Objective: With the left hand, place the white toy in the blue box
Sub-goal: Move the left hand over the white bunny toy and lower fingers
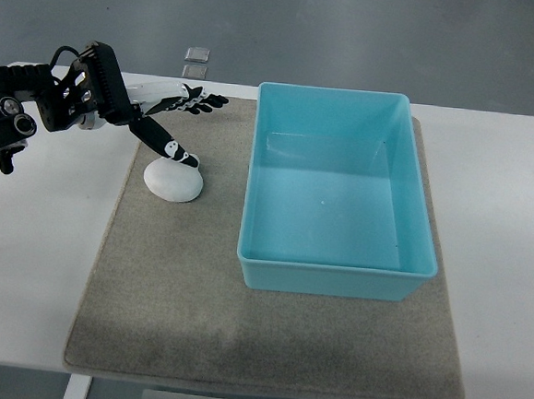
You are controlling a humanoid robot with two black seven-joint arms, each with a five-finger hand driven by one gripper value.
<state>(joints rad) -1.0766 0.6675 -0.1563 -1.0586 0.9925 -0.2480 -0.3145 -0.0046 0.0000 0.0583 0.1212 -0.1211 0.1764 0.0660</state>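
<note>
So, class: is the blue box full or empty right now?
Empty: the blue box shows only its bare floor; the white toy lies outside on the mat.

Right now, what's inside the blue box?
Nothing visible: the blue box shows only its bare floor. The white toy lies outside on the mat, under the left hand. Part of the toy's top is covered.
</note>
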